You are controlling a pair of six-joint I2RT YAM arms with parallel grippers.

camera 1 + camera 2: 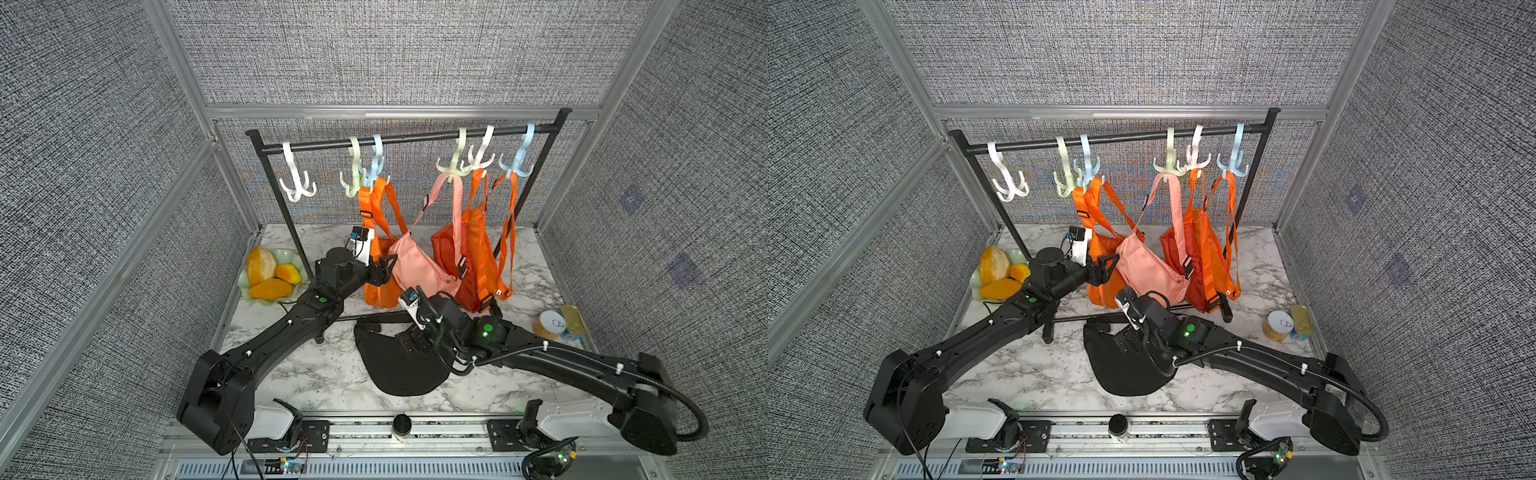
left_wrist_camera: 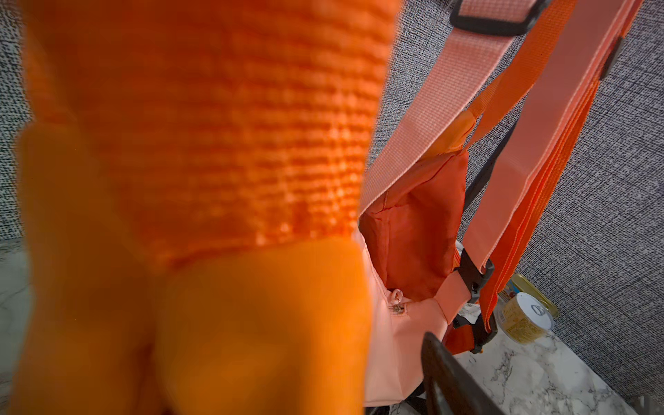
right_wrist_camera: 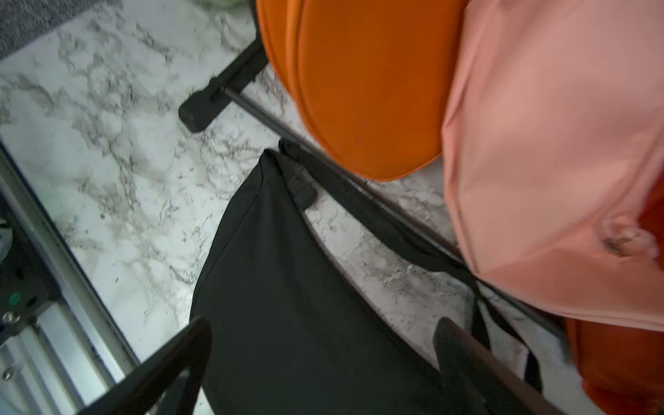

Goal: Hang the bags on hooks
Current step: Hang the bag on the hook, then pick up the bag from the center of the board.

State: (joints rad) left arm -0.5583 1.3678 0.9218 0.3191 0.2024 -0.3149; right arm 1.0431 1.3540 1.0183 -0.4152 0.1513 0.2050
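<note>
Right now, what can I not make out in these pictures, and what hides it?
- Left gripper: in the left wrist view a blurred orange woven strap hides one finger, so open or shut is unclear.
- Right gripper: in both top views its own wrist covers the fingertips above the flat black fabric bag.
- Black bag's strap: in the right wrist view part of it runs under the pink fabric bag.

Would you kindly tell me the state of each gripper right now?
Left gripper: cannot be told; orange bag fabric hides its jaws.
Right gripper: open, empty, above the black bag.
</note>
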